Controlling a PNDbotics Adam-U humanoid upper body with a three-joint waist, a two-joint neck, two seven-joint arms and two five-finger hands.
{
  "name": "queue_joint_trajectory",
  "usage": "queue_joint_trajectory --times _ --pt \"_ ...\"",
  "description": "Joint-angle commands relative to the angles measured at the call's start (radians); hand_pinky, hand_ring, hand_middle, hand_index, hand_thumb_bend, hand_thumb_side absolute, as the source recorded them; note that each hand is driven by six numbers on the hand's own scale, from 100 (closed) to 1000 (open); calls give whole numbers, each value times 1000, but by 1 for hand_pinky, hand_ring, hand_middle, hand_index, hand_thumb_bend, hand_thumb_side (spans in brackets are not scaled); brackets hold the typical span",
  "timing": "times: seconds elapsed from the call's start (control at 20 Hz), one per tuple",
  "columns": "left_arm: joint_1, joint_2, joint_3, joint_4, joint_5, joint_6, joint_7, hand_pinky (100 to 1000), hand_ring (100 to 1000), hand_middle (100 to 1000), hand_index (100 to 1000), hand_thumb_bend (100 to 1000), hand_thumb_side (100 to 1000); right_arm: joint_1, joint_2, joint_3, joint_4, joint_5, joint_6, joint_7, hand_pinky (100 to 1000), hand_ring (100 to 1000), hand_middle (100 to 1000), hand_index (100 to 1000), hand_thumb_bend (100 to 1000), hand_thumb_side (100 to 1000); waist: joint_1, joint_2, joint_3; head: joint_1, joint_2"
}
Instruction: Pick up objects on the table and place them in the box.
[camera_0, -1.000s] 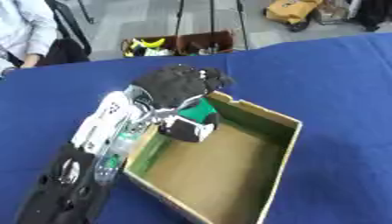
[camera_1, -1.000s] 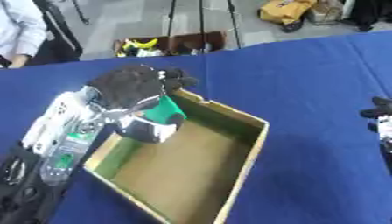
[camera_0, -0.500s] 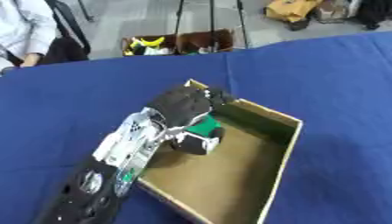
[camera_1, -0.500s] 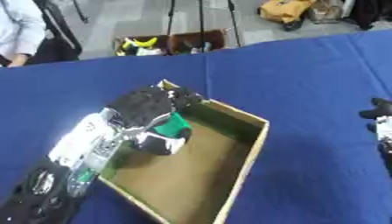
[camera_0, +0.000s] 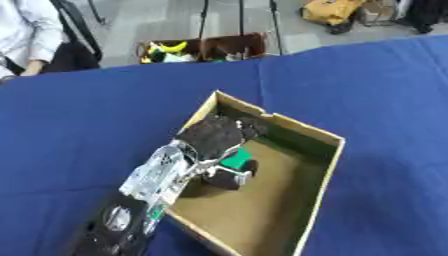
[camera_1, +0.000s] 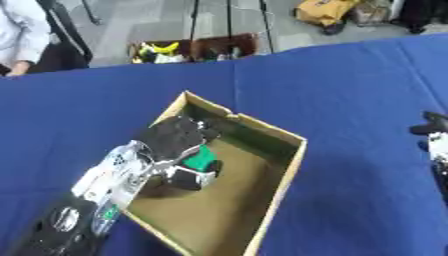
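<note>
1 left hand (camera_0: 213, 138) reaches into 1 cardboard box (camera_0: 319, 170) on blue table (camera_0: 79, 125), fingers curled round 1 green object (camera_1: 198, 162), held low inside box nr its left wall. Right hand (camera_1: 433, 142) at right edge; fingers' state can't be told.

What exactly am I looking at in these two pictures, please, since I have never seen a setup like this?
Both pictures come from a stereo camera in a humanoid robot's head, looking down: one from each eye, same moment. The robot's left hand, black on a silver arm, reaches into an open cardboard box on a blue table. Its fingers are curled round a green object held low inside the box; I cannot tell what it is. The right hand shows only at the right eye view's right edge, idle. Behind the table is a crate of objects on the floor.
</note>
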Motion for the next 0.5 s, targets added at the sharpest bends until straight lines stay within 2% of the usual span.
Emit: queue_joint_trajectory --times 0.05,0.15,0.3,0.4,0.5 --pt "-1 0 -3 28 -13 -6 -5 100 482 889 997 100 452 -9 -8 -7 -12 2 -2 -4 833 858 646 831 100 803 -9 -13 -1 -2 -7" --pt "-1 -1 -5 29 -8 -21 -17 232 576 910 1000 100 452 -9 -8 -7 -12 2 -2 -6 833 858 646 830 100 801 -10 -13 -2 -2 -8" --pt "0 1 -3 13 -5 -47 -38 415 684 929 1000 100 505 -8 -8 -8 -12 1 -2 -7 833 857 646 830 100 800 -10 -14 -1 -2 -8" --pt "2 3 -1 -3 -3 -59 -47 527 743 942 1000 258 585 -8 -8 -8 -12 1 -2 -8 833 857 646 830 100 799 -10 -16 0 -2 -9" --pt "3 8 3 -29 -3 -72 -55 601 780 950 1000 373 671 -6 -8 -9 -12 1 -2 -9 833 857 645 830 100 800 -10 -18 1 -3 -9"
